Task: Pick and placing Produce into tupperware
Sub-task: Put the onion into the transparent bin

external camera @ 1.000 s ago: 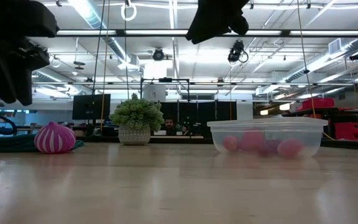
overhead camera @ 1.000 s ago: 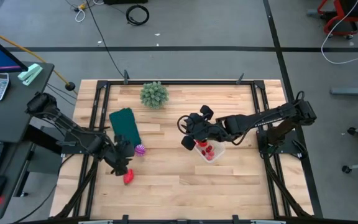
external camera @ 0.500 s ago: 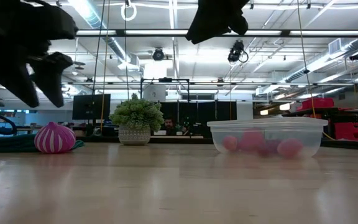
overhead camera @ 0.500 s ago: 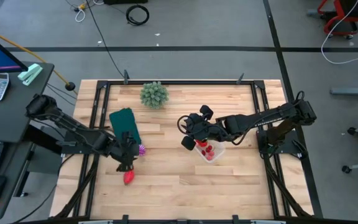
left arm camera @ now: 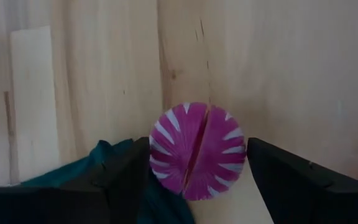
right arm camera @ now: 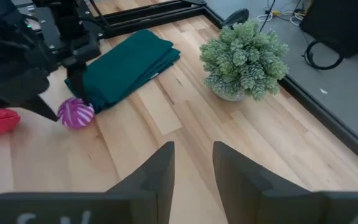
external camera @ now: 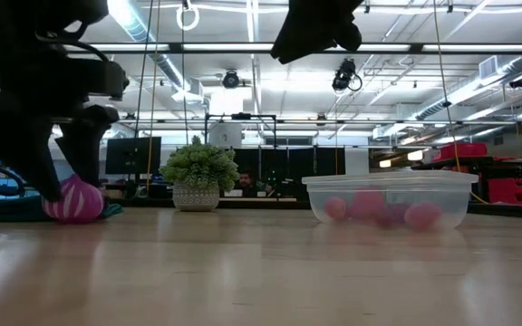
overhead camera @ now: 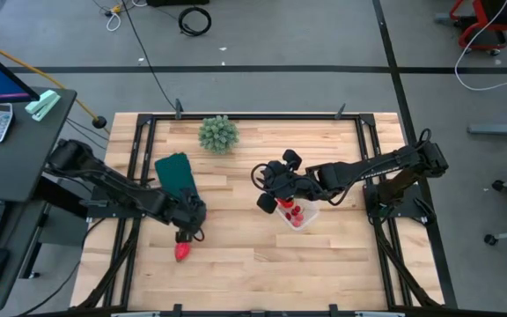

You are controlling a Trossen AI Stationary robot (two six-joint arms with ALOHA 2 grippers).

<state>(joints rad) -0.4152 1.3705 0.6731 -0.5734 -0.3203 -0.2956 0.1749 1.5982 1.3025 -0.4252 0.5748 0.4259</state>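
The purple-pink striped ball lies on the wood against the edge of the dark green cloth. My left gripper is open and lowered over it, one finger on each side; the low view shows the ball behind the fingers. A red strawberry piece lies just nearer the table's near edge. The clear tupperware holds several red and pink pieces. My right gripper hangs open and empty above the table beside the tub's left end. My left gripper comes from above, pointing down, with one finger on the cloth side of the striped ball and the other finger on the opposite side. The ball rests on the table. Whether the fingers touch it, I cannot tell.
The folded green cloth lies left of centre, toward the far edge. A spiky green plant in a pot stands at the far edge. Bare wood stretches between the ball and the tub and along the near edge.
My left gripper has moved toward the table's right and far side, from beside the striped ball to over it, and come down so its open fingers straddle the ball. The ball and the tub have stayed put.
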